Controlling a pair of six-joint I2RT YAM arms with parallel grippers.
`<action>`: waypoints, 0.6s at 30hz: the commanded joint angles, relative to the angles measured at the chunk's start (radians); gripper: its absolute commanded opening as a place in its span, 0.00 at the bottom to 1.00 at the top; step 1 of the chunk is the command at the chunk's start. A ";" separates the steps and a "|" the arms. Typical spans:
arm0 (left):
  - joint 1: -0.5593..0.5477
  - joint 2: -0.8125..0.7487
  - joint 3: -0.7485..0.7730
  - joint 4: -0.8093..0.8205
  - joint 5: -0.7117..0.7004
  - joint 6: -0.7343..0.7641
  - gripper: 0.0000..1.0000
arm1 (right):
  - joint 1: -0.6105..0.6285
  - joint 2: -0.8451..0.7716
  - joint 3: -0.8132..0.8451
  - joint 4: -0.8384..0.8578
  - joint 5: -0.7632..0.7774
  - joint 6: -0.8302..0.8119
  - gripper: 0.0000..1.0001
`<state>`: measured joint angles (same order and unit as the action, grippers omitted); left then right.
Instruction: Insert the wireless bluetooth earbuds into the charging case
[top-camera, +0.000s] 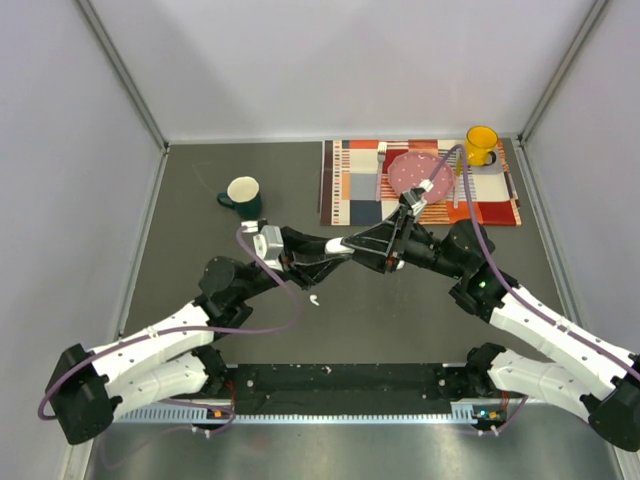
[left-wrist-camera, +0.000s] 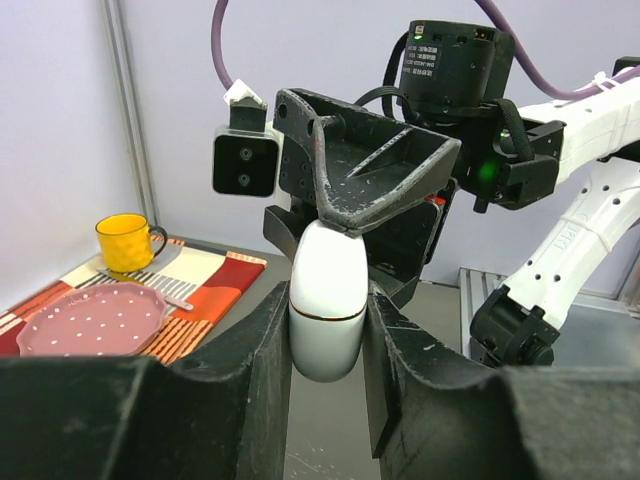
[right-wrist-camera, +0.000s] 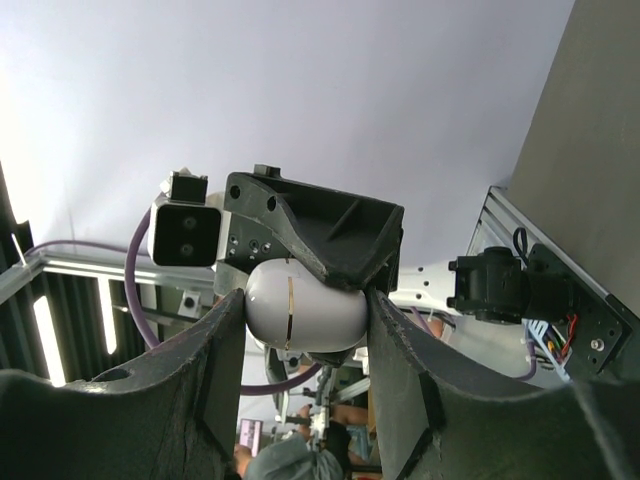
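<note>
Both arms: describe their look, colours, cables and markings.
The left arm and right arm have white links dotted with small holes, black joints and black angular fingers. A purple cable runs along each. A green light glows on the right arm's joint.

1 white egg-shaped plastic charging case (left-wrist-camera: 326, 300); 1 tiny white plastic earbud (top-camera: 315, 300) in view. 2 mugs: 1 dark green ceramic mug (top-camera: 243, 195), 1 yellow mug (top-camera: 481, 144). 1 pink dotted round plate (top-camera: 405, 170), 1 striped cloth placemat (top-camera: 345, 185). 2 robot arms: left arm (top-camera: 150, 350), right arm (top-camera: 545, 325).
</note>
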<state>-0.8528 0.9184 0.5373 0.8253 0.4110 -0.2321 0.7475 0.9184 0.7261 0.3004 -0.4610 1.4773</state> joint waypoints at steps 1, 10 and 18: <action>-0.008 0.014 0.041 0.037 0.020 0.004 0.04 | -0.002 -0.018 0.003 0.048 0.001 -0.002 0.20; -0.009 -0.006 -0.045 0.176 -0.017 0.002 0.00 | -0.004 -0.078 0.104 -0.199 0.056 -0.259 0.92; -0.006 -0.013 -0.119 0.310 0.006 -0.073 0.00 | -0.002 -0.151 0.286 -0.536 0.159 -0.741 0.96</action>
<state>-0.8581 0.9188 0.4282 0.9771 0.3882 -0.2653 0.7452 0.8005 0.9073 -0.0822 -0.3370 1.0248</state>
